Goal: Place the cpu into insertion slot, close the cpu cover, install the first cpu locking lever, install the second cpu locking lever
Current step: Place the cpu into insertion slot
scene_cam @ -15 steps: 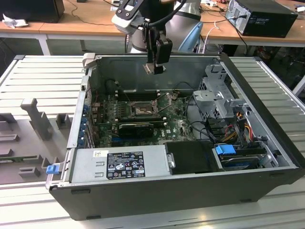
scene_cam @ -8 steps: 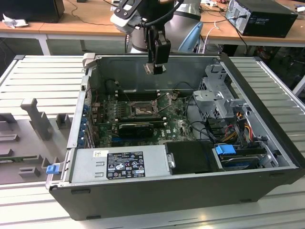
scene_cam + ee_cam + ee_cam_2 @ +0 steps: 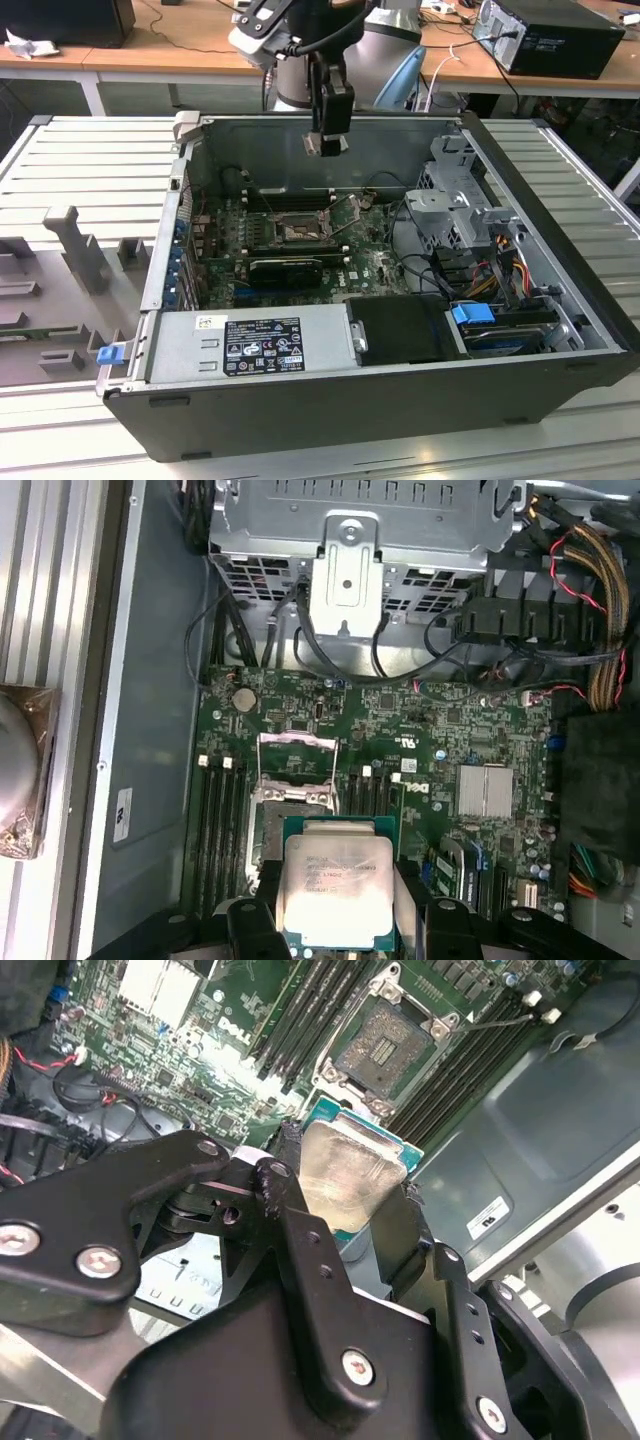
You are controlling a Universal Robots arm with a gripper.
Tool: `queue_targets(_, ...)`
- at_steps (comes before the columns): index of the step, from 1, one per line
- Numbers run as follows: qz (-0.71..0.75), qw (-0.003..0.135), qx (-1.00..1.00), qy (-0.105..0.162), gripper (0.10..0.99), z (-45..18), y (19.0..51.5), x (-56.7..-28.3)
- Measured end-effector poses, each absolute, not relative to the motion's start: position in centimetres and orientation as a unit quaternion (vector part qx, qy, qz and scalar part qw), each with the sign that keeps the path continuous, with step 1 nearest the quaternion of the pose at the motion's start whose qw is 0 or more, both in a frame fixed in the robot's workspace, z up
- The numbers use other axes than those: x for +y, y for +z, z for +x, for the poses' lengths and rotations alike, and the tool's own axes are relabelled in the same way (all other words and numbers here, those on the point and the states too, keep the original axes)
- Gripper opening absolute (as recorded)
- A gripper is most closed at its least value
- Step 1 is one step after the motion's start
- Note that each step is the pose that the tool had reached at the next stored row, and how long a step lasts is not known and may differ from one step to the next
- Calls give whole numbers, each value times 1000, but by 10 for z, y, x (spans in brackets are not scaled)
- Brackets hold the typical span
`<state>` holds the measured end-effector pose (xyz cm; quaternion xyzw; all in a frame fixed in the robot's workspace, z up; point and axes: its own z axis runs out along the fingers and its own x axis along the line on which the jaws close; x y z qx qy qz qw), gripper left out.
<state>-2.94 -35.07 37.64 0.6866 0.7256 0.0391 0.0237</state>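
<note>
ribbed grey surface, open computer case on it. cpu pinched by its edges in the hand, hanging well above the bare insertion slot. cpu cover tipped open, likely to leave the pins free.

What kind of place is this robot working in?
Probably a robotics lab: an open computer case on a ribbed metal table, cable-strewn wooden desks behind, and the gripper holding a cpu.

Ribbed aluminium table under even indoor light. Wooden desks behind, carrying a black computer case. Grey fixture blocks at exterior view's left.
</note>
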Motion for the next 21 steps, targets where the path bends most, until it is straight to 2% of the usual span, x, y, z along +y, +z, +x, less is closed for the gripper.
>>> queue_targets(12, 740, 27, 671, 37, 522, -29, 376, -351)
queue_targets(21, 729, 26, 683, 39, 522, -29, 368, -351)
